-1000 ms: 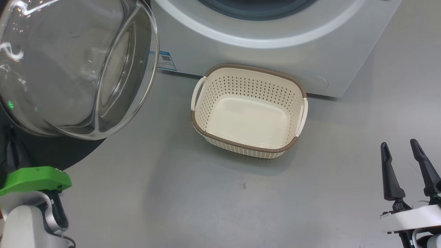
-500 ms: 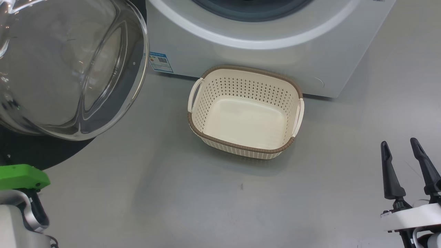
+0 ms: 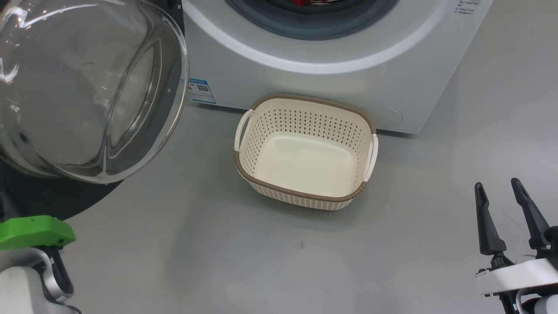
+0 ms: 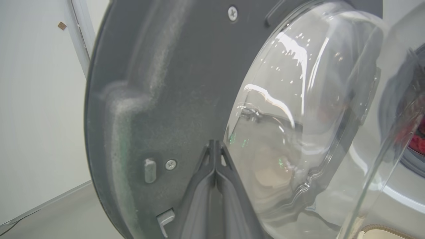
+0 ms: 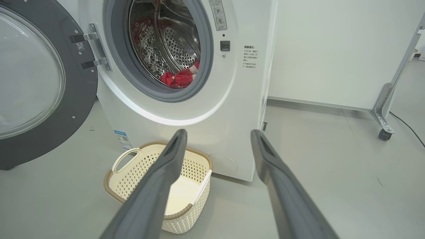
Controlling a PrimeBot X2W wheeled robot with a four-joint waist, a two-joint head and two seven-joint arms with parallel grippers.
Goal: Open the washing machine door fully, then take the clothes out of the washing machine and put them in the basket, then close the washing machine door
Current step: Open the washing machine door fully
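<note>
The washing machine door (image 3: 87, 87) hangs open at the upper left, its clear glass bowl bulging toward me. My left gripper (image 4: 215, 144) is shut, holding nothing, its tips against the door's dark inner face (image 4: 159, 83) beside the glass. The white washing machine (image 5: 206, 109) has its drum open, with red clothes (image 5: 179, 78) lying at the bottom. The cream basket (image 3: 301, 195) stands empty on the floor before the machine. My right gripper (image 3: 497, 184) hovers open and empty at the lower right, well back from the basket (image 5: 132, 172); its fingers (image 5: 218, 132) point at the machine.
Grey floor spreads around the basket. A metal frame leg on a caster (image 5: 385, 126) stands to the machine's right, with a cable on the floor near it. A white wall runs behind. My left arm's green part (image 3: 35, 231) sits under the door.
The head camera has tilted up, bringing the drum's grey ring into view. The door is about where it was against the machine, with the blue label still in view. The right gripper has stayed put.
</note>
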